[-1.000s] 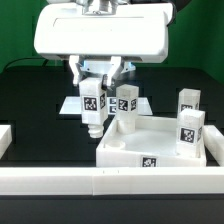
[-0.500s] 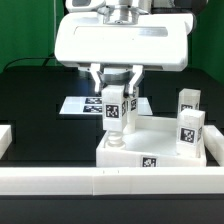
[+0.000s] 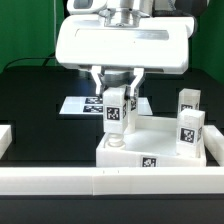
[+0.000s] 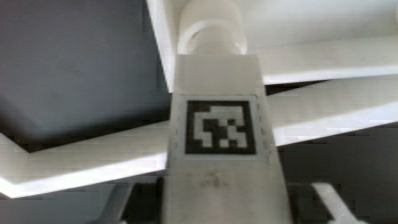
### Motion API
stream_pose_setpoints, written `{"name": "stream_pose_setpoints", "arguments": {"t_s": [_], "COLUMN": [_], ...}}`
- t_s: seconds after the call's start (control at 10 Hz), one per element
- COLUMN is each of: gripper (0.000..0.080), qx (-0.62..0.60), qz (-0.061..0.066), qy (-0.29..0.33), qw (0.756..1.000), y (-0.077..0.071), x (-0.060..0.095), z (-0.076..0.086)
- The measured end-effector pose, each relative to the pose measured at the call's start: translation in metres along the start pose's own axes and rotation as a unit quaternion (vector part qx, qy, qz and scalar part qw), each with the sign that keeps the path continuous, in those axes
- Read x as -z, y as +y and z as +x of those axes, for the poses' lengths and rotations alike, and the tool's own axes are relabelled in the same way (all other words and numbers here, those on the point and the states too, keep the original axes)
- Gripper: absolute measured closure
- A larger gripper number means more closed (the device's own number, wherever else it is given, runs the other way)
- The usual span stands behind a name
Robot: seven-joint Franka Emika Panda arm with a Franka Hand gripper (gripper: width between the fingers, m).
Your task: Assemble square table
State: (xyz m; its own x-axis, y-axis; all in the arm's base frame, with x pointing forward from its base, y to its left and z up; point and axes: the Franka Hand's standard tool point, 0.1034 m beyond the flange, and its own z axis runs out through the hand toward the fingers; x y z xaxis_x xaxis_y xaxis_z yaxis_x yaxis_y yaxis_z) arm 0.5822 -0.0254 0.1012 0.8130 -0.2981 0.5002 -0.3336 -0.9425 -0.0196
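white tray top [image 3: 160, 140]: two legs [image 3: 190, 127] upright inside | gripper [image 3: 115, 98]: clamped on third leg [image 3: 114, 117] at corner

The leg [image 3: 114, 112] clamped in the end effector [image 3: 115, 95] is looking like smooth, matt white plastic, with a flat black-and-white printed tag. Below it, the square tabletop [image 3: 160, 145] is showing the same matt white plastic, while the bench [image 3: 40, 95] underneath is appearing dull black.

No words or numbers can be read; only black-and-white tags show on the legs [image 3: 114, 112], tabletop [image 3: 150, 161] and marker board [image 3: 78, 105].
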Motion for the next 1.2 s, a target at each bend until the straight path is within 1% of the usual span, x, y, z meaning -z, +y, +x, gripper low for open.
{"name": "stream_pose_setpoints", "arguments": {"t_s": [0.2, 0.7, 0.8, 0.9, 1.0, 1.1, 1.2], "gripper": [0.0512, 0.0512, 0.0431, 0.0431, 0.0295, 0.0180, 0.0159], "qx": [0.002, 0.008, 0.008, 0.008, 0.007, 0.004, 0.005], "qz": [-0.004, -0.006, -0.006, -0.006, -0.006, -0.004, -0.001], "qy": [-0.005, 0.005, 0.005, 0.005, 0.005, 0.008, 0.010], "qw": [1.000, 1.000, 1.000, 1.000, 1.000, 1.000, 1.000], "y": [0.002, 0.001, 0.001, 0.001, 0.001, 0.001, 0.001], "x": [-0.005, -0.009, -0.009, -0.009, -0.009, -0.005, 0.000], "z": [-0.006, -0.007, -0.007, -0.007, -0.007, -0.002, 0.003]}}
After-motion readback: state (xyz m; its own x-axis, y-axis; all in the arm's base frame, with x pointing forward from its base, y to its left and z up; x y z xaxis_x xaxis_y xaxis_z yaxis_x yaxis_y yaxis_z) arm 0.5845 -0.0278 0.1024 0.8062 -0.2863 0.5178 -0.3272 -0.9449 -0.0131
